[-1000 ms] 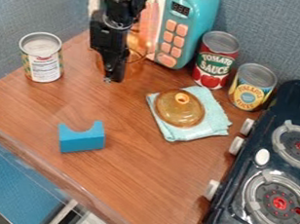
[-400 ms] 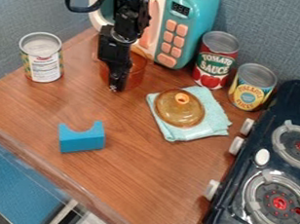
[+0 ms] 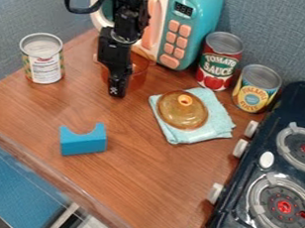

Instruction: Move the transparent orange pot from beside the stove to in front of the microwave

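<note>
The gripper (image 3: 116, 94) partly hides the bowl (image 3: 139, 74); spread or closed, I cannot tell. In view, right of its tip: lid (image 3: 180, 114) on cloth (image 3: 215, 125); left: can (image 3: 44, 61)

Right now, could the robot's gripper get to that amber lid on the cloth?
Probably yes: the amber lid sits knob up on the folded cloth, and nothing stands between it and the gripper nearby.
</note>
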Robot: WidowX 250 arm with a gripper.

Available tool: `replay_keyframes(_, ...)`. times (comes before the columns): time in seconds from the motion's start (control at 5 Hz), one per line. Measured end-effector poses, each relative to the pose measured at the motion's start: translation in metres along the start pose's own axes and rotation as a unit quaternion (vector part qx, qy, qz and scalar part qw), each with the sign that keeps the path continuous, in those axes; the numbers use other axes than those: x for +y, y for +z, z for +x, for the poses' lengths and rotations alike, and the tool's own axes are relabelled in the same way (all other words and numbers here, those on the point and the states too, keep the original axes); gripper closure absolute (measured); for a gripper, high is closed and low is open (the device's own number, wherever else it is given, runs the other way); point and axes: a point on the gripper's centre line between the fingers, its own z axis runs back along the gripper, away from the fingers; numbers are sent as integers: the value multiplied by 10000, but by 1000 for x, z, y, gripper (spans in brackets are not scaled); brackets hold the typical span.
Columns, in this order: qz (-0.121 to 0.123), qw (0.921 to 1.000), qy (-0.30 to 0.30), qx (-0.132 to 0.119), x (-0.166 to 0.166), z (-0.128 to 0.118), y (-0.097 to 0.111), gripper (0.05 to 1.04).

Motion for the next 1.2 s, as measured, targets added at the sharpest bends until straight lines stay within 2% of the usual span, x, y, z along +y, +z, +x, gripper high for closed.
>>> replay_keyframes(0.2, -92, 10000, 1, 18, 1, -1, 10, 194)
replay_keyframes(0.4, -450, 9990, 4, -36, -2, 1, 46, 74)
replay_keyframes(0.6, -657, 9977, 118, -98, -1, 7, 66, 79)
replay_keyframes(1.2, -672, 9976, 142, -93, -1, 7, 67, 83)
